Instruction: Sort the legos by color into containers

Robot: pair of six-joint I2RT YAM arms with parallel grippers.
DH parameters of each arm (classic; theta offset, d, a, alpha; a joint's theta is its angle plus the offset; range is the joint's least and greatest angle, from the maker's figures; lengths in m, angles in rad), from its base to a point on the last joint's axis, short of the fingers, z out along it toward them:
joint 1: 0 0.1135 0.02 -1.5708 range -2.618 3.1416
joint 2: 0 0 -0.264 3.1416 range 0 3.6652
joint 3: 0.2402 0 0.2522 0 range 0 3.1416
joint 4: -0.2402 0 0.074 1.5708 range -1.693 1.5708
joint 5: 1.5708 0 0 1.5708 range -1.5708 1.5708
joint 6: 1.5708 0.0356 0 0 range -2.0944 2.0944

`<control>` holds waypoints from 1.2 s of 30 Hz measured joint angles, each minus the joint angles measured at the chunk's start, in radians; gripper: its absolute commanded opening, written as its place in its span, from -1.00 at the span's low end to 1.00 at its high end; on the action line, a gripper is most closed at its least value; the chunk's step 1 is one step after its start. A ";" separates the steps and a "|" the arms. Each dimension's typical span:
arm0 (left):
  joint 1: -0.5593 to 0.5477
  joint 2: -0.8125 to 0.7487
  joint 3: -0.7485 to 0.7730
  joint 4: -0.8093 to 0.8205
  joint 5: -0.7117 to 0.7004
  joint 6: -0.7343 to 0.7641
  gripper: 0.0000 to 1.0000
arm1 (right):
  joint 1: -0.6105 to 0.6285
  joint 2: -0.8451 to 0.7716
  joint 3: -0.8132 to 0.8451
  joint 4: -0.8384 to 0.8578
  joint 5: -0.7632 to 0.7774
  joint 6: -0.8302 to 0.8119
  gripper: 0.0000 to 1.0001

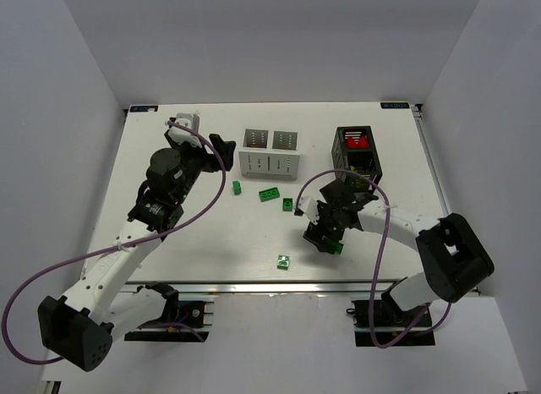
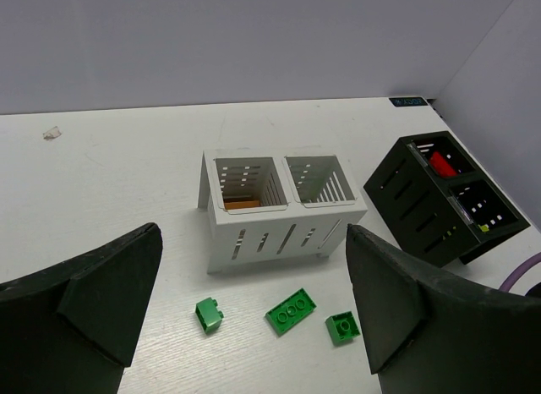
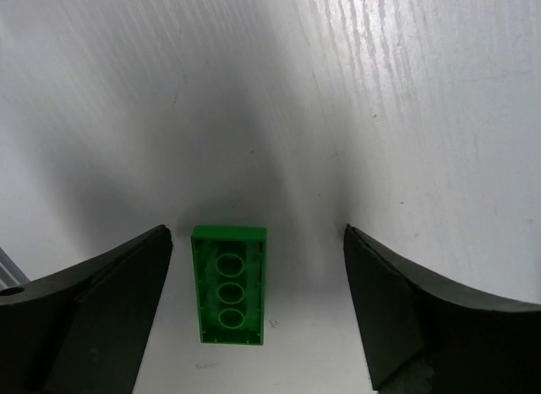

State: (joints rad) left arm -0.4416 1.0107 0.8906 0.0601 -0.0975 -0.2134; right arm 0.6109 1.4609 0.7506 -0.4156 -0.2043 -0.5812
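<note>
The right gripper's (image 1: 328, 239) jaws stand open and low over the white table (image 1: 194, 242), holding nothing. A bright green rectangular plastic brick (image 3: 229, 285) lies on the table between the fingers, closer to the finger on the left of the wrist view. It lies underside up with three round tubes showing, and its long axis runs parallel to the fingers. The left gripper's (image 1: 221, 146) jaws are also spread wide and empty, raised above the table to the left of the boxes.

The low white slotted box (image 2: 279, 238) has an orange-brown piece (image 2: 242, 205) on the floor of its left compartment; what it is cannot be told. The taller black slotted box (image 2: 418, 212) holds a red brick (image 2: 440, 164) in its far compartment and a small yellow-green bit (image 2: 483, 227) in the near one.

Before the white box lie a small green brick (image 2: 209, 314), a long green brick (image 2: 291, 310) turned underside up and angled, and a square green brick (image 2: 342, 326), all apart. Another green brick (image 1: 284, 260) sits alone near the table's front rail (image 1: 279, 286), with bare tabletop to its left.
</note>
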 measured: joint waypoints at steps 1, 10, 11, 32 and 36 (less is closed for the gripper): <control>0.000 0.000 0.000 0.000 0.000 0.000 0.96 | 0.003 0.000 -0.003 0.000 0.006 -0.002 0.60; 0.000 0.000 0.000 0.000 0.000 0.003 0.96 | 0.011 -0.012 -0.018 -0.002 0.039 -0.001 0.38; 0.000 0.000 0.000 0.000 0.000 0.003 0.96 | 0.011 -0.019 -0.025 -0.002 0.041 -0.002 0.36; 0.000 0.000 -0.018 0.008 -0.001 0.003 0.91 | 0.024 -0.053 0.244 0.011 -0.039 -0.024 -1.00; 0.000 0.008 -0.018 0.009 -0.001 0.003 0.90 | 0.023 -0.044 0.341 0.173 -0.037 0.018 -1.00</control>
State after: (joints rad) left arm -0.4416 1.0183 0.8722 0.0689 -0.0986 -0.2100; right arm 0.6342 1.4170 1.0920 -0.2424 -0.2417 -0.5632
